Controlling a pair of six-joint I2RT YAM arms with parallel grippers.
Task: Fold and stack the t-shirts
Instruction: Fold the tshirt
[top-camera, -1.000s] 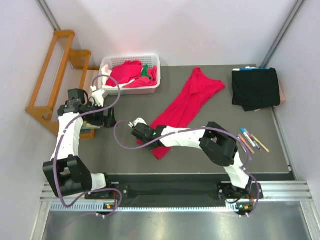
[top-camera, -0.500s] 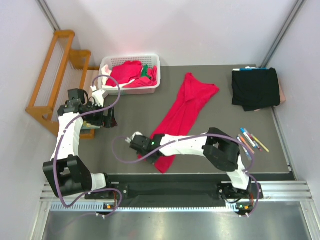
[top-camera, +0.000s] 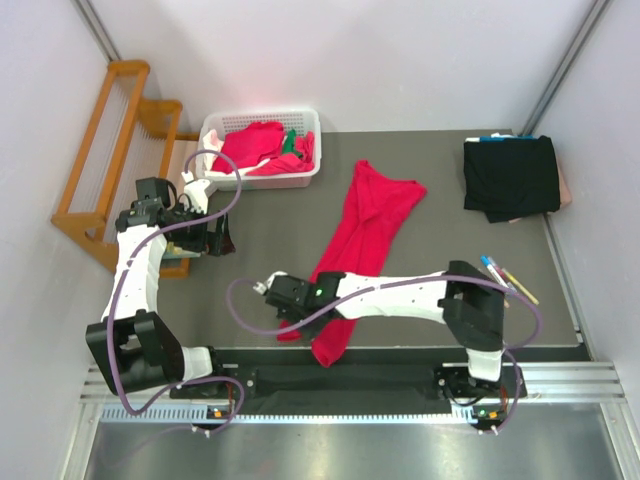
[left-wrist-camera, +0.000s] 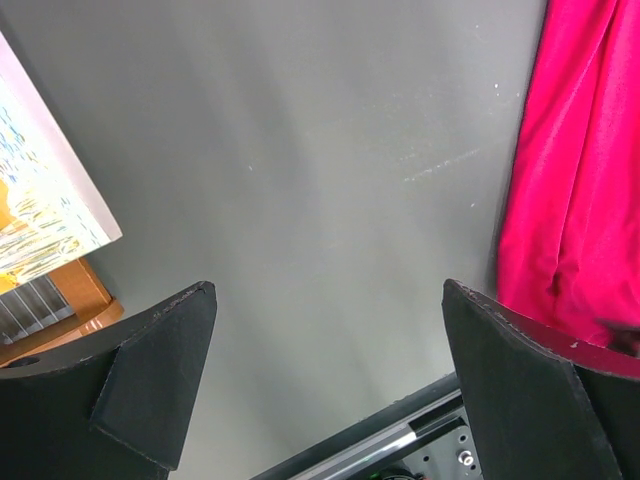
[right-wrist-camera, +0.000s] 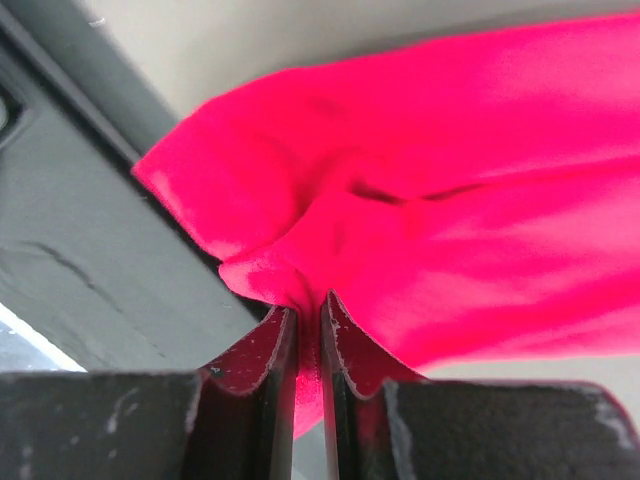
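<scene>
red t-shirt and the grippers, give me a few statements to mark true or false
1. The right gripper is shut on a fold of the red t-shirt. True.
2. The left gripper is clamped on cloth. False: it is open, holds nothing and hangs over bare table.
3. The black t-shirt lies folded at the far right of the table. True.
4. The white basket is empty. False: it holds red and green cloth.
</scene>
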